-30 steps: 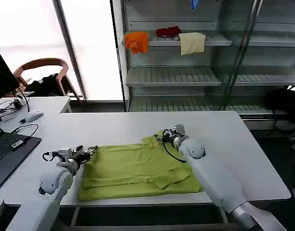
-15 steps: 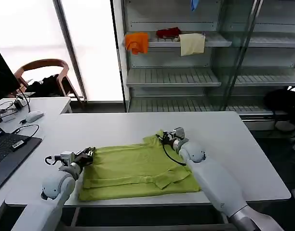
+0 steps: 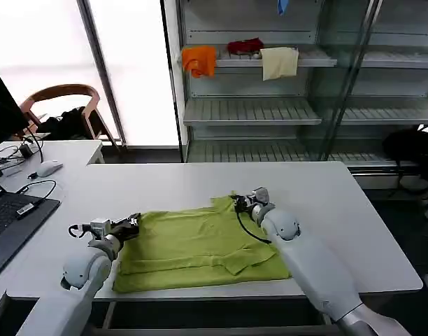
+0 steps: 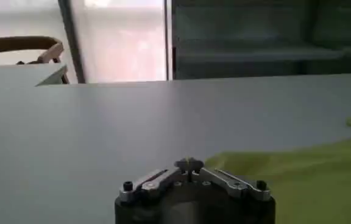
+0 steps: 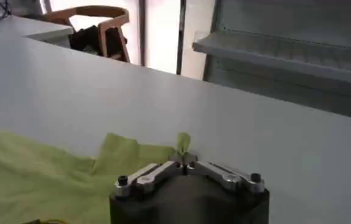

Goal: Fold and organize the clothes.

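Here the lime yellow-green short-sleeved T-shirt of thin soft fabric (image 3: 203,245) lies spread and partly folded on the white rectangular table (image 3: 340,210), in the lower centre of the head view, its near hem close to the table's front edge. The left gripper (image 3: 132,222) sits at the shirt's left edge, low on the table, left of centre in the frame; in the left wrist view (image 4: 189,164) its metal fingers meet at a point, so it looks closed, though whether any cloth is caught between them cannot be told. The right gripper (image 3: 237,201) rests at the shirt's upper right corner, just right of centre; in the right wrist view (image 5: 186,159) its fingers are drawn together with a small peak of green fabric standing up at their tips, so it appears to be pinching that corner.

The shirt should handle as light, limp and floppy: it will sag, drag and wrinkle rather than hold a shape, and a single layer may slip free of a shallow pinch. The corners and outer edges, where both grippers already are, look like the sensible places to take hold.

No brand, label or readable writing can be made out on the shirt.
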Controlling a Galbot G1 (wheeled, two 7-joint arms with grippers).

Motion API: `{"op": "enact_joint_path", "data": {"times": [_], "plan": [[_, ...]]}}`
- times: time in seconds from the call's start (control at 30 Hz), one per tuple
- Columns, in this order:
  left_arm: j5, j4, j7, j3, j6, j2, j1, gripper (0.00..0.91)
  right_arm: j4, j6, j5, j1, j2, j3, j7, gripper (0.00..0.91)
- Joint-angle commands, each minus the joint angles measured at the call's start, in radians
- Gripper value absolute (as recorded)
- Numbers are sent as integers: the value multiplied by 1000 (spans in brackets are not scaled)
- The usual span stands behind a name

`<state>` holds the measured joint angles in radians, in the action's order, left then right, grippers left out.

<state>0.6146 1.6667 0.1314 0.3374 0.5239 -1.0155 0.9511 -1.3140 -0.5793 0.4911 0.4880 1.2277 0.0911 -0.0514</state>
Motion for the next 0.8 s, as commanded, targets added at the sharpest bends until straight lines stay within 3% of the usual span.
{"op": "enact_joint_path", "data": {"times": [0.03, 0.33, 0.8], "plan": [[38, 71, 43, 11, -38, 23, -3, 0, -118, 5, 35, 6, -23, -8, 7, 0], [22, 212, 32, 44, -38, 63, 144, 0, -286, 2, 104, 94, -108, -10, 38, 0], [-95, 373, 93, 91, -18, 72, 345, 0, -551, 24, 173, 339, -305, -142, 76, 0]]}}
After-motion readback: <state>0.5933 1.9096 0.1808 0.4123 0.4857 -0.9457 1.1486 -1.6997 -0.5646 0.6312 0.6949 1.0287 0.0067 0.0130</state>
